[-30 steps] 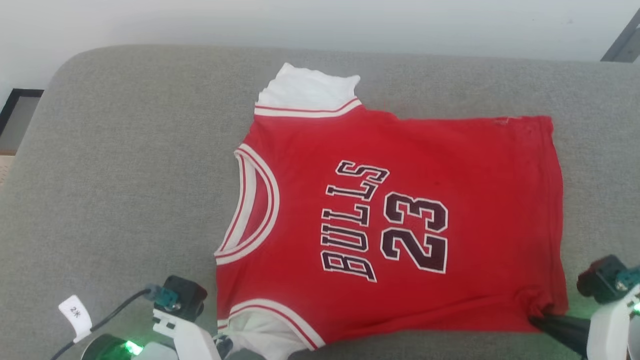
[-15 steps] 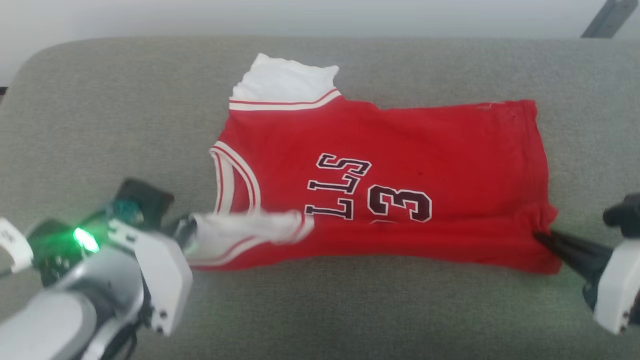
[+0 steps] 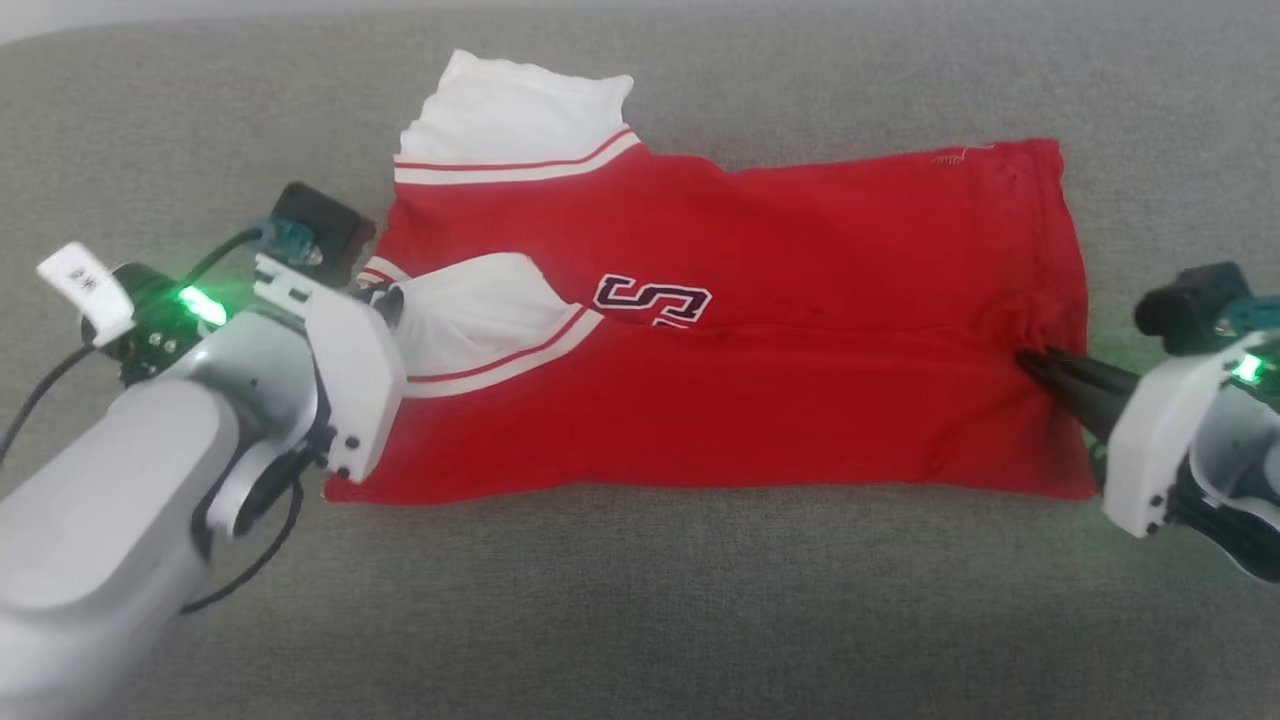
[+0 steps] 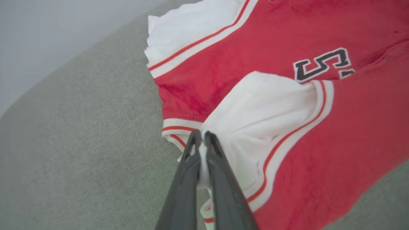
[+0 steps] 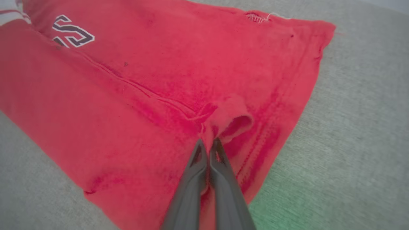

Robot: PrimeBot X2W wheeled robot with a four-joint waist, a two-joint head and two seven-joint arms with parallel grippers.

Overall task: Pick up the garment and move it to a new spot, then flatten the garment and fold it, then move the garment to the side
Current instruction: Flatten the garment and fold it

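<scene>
The red garment [image 3: 800, 420] lies doubled on the grey cushion [image 3: 640, 600], only an "S" showing. The left gripper [image 3: 385, 300] pinches its white sleeve [image 3: 480, 310]; the right gripper [image 3: 1030, 362] pinches the bunched hem [image 3: 1062, 290].

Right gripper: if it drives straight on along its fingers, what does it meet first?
The right gripper, shut on the garment, would likely run into that garment's own bunched red cloth right ahead.

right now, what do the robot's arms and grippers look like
Left gripper and right gripper: two long dark tapered fingers each. Wrists are white shells with green lights and black camera blocks. The left forearm is pale grey, with a black cable and a white tag.
</scene>
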